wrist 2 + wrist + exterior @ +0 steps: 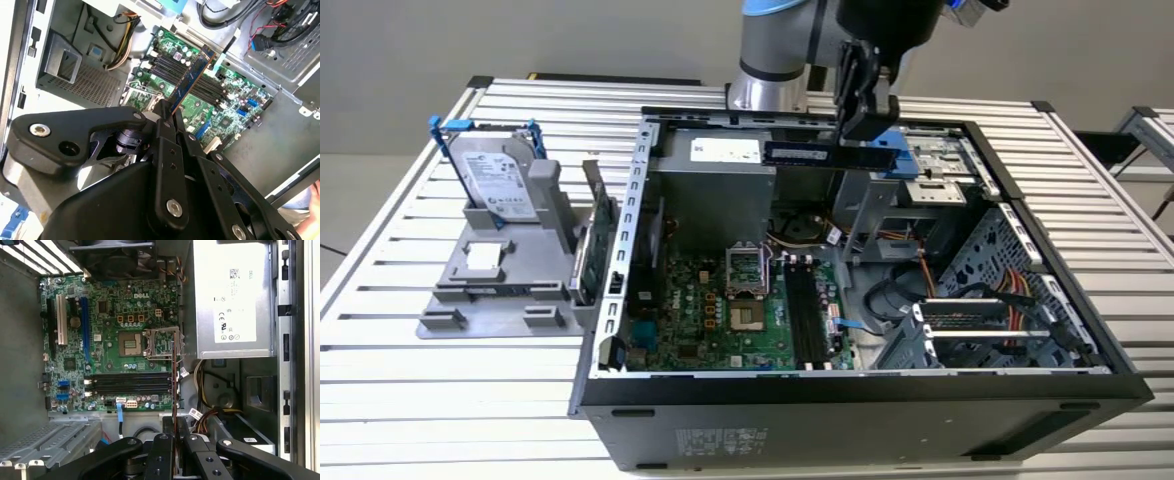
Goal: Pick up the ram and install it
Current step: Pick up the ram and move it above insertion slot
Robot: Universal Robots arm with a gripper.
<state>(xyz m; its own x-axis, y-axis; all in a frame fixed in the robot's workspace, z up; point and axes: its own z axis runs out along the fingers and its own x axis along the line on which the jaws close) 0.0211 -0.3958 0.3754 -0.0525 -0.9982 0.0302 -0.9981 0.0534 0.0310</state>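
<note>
My gripper [865, 138] hangs above the back of the open computer case [854, 385], shut on the ram [803, 153]. The ram is a dark bluish stick that juts sideways toward the exterior view's left, well above the motherboard [720, 320]. In the second wrist view the ram [192, 75] sticks out from the shut fingers [161, 116] over the black memory slots [170, 62]. In the first wrist view the ram [174, 375] shows edge-on, crossing one end of the memory slots [131, 382], which lie far below it. The slots [807, 315] look unfilled.
A silver hard drive [500, 180] stands in a grey stand [494, 295] at the exterior view's left, with a green expansion card [594, 240] on edge beside the case wall. Inside the case are the power supply [235, 295], the processor socket [132, 345], cables [921, 290] and a drive cage [987, 330].
</note>
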